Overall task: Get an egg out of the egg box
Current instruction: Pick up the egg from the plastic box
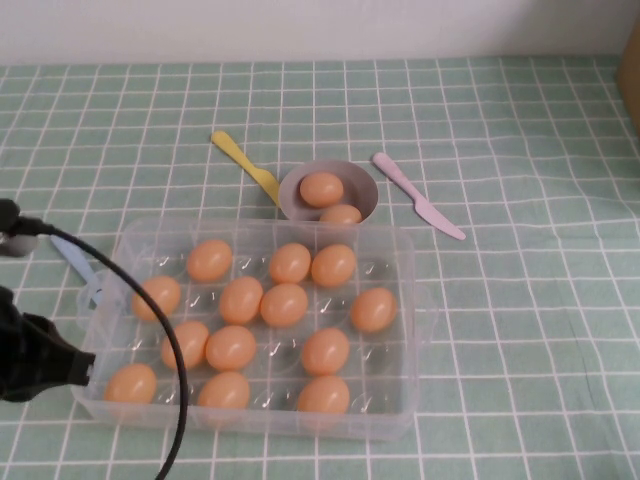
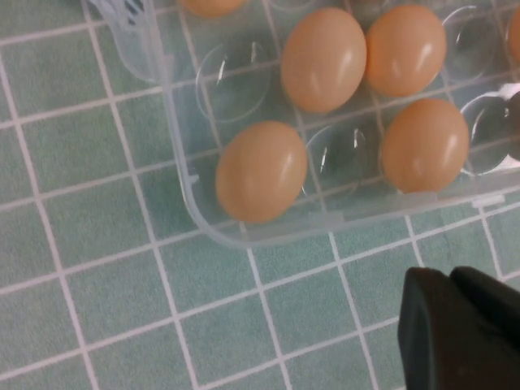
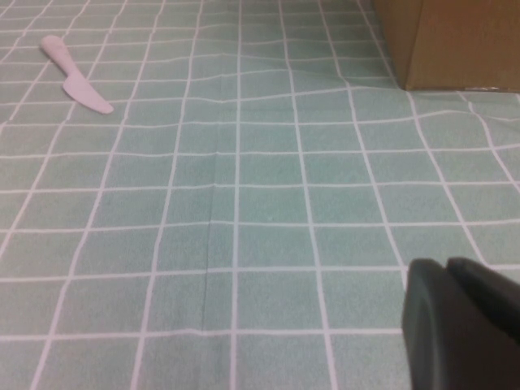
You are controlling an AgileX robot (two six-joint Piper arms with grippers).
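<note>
The clear plastic egg box (image 1: 408,330) sits at the table's front centre and holds several orange-tan eggs, such as the one at its front left corner (image 1: 131,384). My left gripper (image 1: 82,368) is high above the table at the left, just outside that corner, shut and empty. In the left wrist view the gripper (image 2: 451,276) hovers over the tablecloth a short way from the box's rounded corner (image 2: 203,227), with the corner egg (image 2: 262,171) inside it. My right gripper (image 3: 447,266) is shut and empty over bare cloth, out of the high view.
A mauve-grey bowl (image 1: 360,180) behind the box holds two eggs. A yellow spoon (image 1: 245,165) lies left of the bowl and a pink knife (image 1: 418,195) right of it. A blue spoon (image 1: 78,262) lies by the box's left side. A cardboard box (image 3: 455,41) stands at the far right.
</note>
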